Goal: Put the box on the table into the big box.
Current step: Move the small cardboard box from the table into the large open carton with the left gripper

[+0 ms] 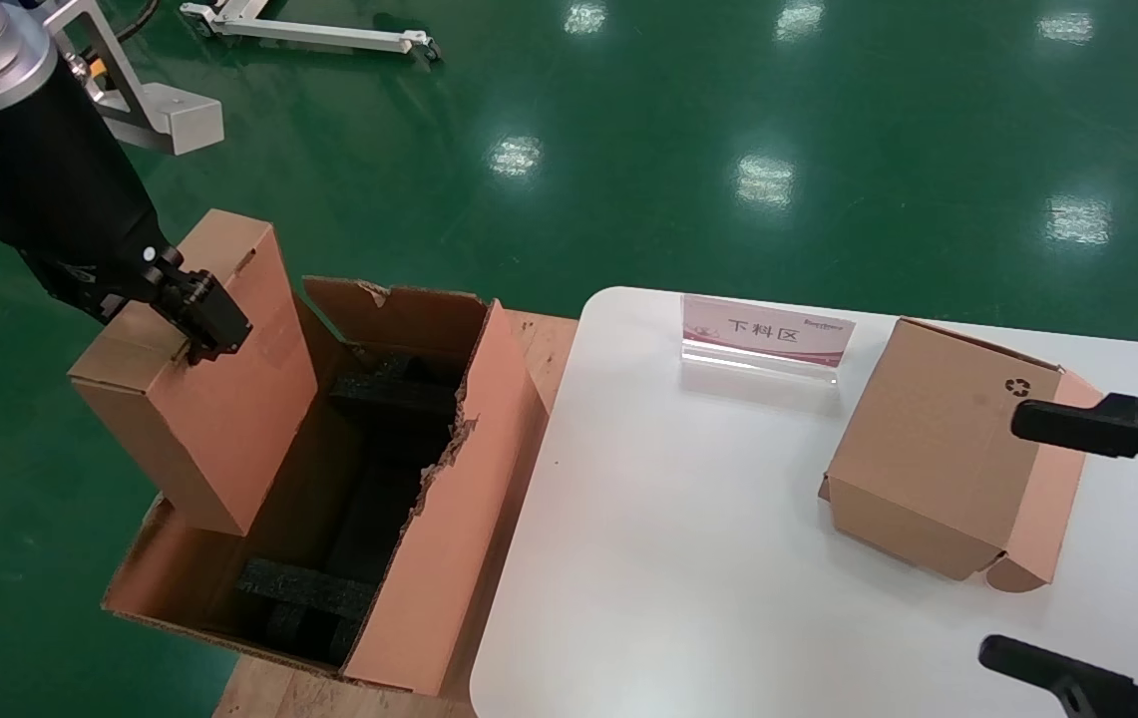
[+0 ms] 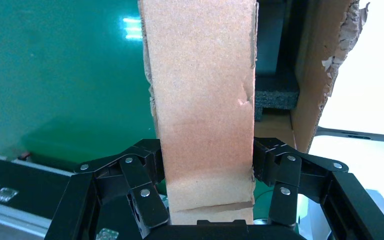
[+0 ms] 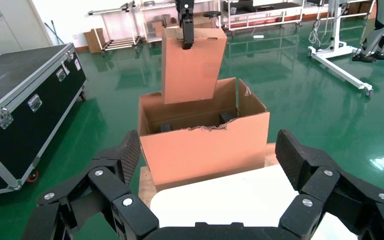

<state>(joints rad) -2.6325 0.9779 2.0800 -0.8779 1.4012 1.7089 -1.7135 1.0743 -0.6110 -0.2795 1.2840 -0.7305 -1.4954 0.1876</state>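
My left gripper (image 1: pixel 197 327) is shut on the upper end of the slim brown box (image 1: pixel 219 409) and holds it upright. The box's lower end dips inside the left side of the big box (image 1: pixel 429 558), above black foam blocks (image 1: pixel 309 588). In the left wrist view the fingers (image 2: pixel 145 170) clamp the box (image 2: pixel 205 100) from both sides, with the big box's torn wall (image 2: pixel 315 75) beyond. My right gripper (image 1: pixel 1005 538) is open and empty over the right end of the white table (image 1: pixel 678 558). The right wrist view shows the box (image 3: pixel 192 65) hanging over the big box (image 3: pixel 205 145).
A cube-like cardboard box with a recycling symbol (image 1: pixel 938 449) sits on the table beside my right gripper. A pink sign stand (image 1: pixel 766 334) is at the table's far edge. The big box rests on a wooden pallet (image 1: pixel 539 349). A black flight case (image 3: pixel 20 100) stands on the green floor.
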